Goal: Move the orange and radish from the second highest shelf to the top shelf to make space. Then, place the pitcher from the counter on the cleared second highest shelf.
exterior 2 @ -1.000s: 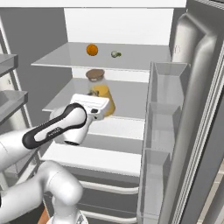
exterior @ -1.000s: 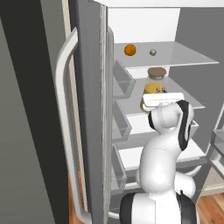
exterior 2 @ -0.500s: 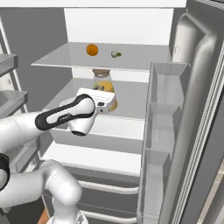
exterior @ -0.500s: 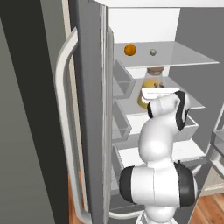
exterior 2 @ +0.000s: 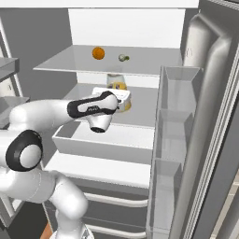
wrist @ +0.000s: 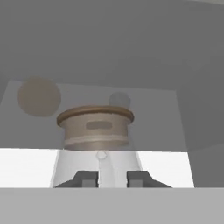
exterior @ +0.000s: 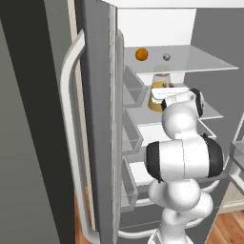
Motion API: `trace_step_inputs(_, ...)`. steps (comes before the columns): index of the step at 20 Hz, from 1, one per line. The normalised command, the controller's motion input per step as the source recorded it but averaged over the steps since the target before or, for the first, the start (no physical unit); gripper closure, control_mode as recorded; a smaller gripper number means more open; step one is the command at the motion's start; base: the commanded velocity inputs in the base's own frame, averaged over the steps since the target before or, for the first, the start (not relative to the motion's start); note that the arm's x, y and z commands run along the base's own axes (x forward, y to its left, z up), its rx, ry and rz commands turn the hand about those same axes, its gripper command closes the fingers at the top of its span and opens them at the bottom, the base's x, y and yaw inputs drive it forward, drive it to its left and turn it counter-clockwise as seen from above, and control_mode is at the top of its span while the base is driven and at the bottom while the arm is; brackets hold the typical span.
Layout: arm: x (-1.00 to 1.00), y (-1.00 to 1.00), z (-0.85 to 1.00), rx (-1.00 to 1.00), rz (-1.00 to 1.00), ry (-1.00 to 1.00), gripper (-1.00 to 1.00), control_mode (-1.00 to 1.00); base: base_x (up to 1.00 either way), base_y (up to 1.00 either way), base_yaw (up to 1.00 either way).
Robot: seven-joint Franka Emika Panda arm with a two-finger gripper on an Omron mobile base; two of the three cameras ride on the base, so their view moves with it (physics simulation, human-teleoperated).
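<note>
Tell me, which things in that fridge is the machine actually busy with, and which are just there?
Part of the job:
- bright orange ball
- tiny pale grey-green ball
- see-through grey glass top shelf
- amber-yellow jug
- pale shelf under the jug

Just there:
- clear door bins
- white drawer

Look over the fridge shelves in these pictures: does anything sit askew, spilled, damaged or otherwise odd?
Nothing stands out. The orange and the radish rest apart on the top shelf. The pitcher is upright just above the second highest shelf, with no spill visible, and the gripper still holds it.
</note>
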Motion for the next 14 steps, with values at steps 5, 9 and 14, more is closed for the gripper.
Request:
trace_step_inputs(5,0.09,0.00,-0.01,0.00,0.05,-0.03,-1.00,-1.00,0.00,0.00,0.00)
trace_step_inputs(9,-0.20,0.00,0.10,0.00,0.06,0.00,-1.00,-1.00,0.00,0.00,0.00)
trace_step_inputs(14,-0.60,0.00,0.52,0.00,0.07,0.00,-1.00,-1.00,0.00,0.00,0.00)
